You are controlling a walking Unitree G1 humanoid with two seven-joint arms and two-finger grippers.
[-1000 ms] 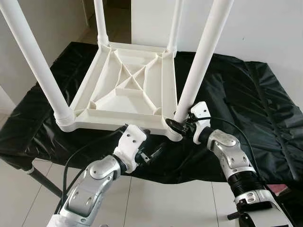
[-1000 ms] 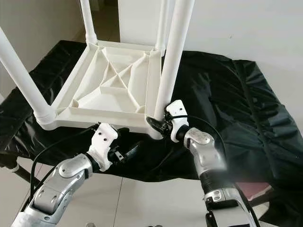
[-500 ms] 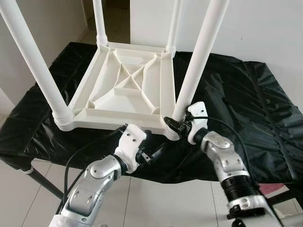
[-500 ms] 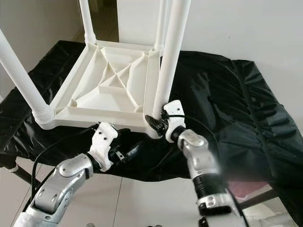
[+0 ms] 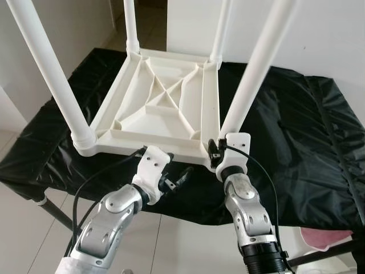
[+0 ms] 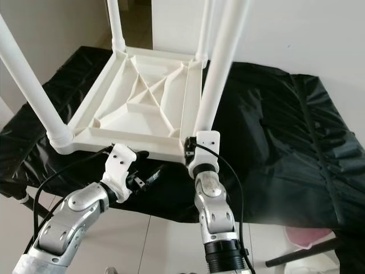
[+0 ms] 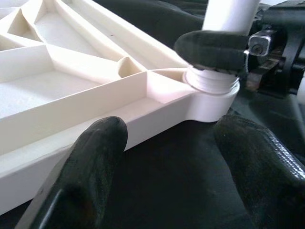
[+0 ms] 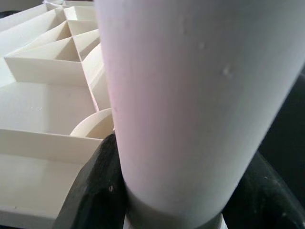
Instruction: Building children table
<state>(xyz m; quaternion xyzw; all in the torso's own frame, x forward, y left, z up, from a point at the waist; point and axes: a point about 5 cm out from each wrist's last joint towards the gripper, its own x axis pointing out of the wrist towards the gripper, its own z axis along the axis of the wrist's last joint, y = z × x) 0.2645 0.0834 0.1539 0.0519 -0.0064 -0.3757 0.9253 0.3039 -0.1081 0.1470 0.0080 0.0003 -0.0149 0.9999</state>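
While the white table (image 5: pixel 165 108) lies upside down on a black sheet (image 5: pixel 285 125), its ribbed underside facing up and four legs rising from its corners, the right gripper (image 5: pixel 215 153) is at the near right corner, its jaws clamped on the base of the leg (image 5: pixel 251 74) there, just above the socket. In the right wrist view that leg (image 8: pixel 190 105) sits between the two black fingers (image 8: pixel 97 191). Near the table's front edge, the left gripper (image 5: pixel 175 180) hovers over the sheet with its jaws apart, touching nothing; its fingers (image 7: pixel 86 171) point at the same corner.
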